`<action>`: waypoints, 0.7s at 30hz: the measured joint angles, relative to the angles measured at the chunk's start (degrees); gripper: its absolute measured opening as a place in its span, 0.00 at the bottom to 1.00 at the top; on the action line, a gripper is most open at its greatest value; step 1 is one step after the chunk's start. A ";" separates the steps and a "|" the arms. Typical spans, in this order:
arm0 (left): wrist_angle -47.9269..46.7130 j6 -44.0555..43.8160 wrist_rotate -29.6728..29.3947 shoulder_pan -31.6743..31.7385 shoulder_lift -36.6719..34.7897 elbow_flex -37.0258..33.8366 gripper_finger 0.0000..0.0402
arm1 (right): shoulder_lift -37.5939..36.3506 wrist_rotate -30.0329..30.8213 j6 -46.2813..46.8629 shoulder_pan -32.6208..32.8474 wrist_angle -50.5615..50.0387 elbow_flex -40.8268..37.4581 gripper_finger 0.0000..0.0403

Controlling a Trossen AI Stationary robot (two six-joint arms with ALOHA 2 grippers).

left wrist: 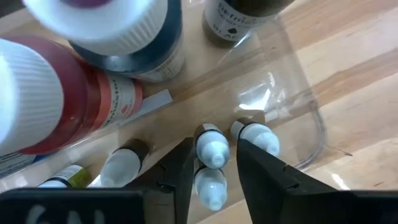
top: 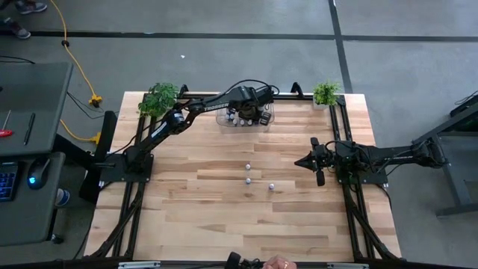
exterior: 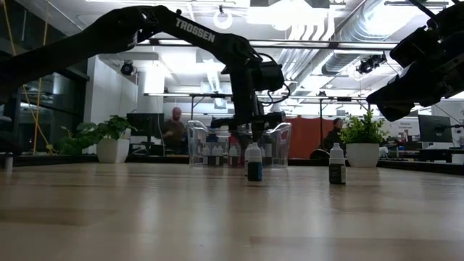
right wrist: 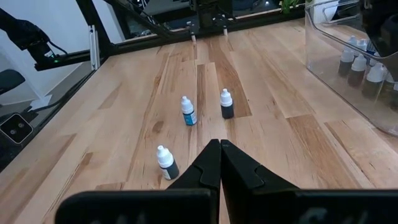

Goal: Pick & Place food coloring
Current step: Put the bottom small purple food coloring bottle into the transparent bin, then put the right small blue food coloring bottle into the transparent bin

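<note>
Food coloring bottles crowd the clear plastic bin (top: 267, 117) at twelve o'clock on the table (top: 187, 217), and my left gripper (left wrist: 212, 163) is down inside it, jaws narrow around one small white-capped bottle (left wrist: 212, 149), pads just beside its cap. Three more small bottles (top: 248, 180) stand loose mid-table. My right gripper (right wrist: 219, 163) hangs at three o'clock, jaws pressed together, holding nothing, those three bottles ahead of it

A: What lies past the right gripper (right wrist: 220, 163)?
B: Its dark fingers meet, tips touching. Three small white-capped bottles (right wrist: 188, 111) stand apart on the wooden table (right wrist: 124, 124).
A: Anything else?
B: A clear bin (right wrist: 348, 68) holding more bottles.
</note>
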 joint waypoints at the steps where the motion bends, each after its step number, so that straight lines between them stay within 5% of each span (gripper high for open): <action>1: -0.07 0.03 -0.02 0.02 0.00 0.00 0.30 | 0.00 -0.01 0.00 -0.01 0.00 0.02 0.00; 21: 1.16 3.80 -0.35 0.08 -1.46 1.55 0.31 | 0.00 0.00 0.00 0.00 0.00 0.00 0.00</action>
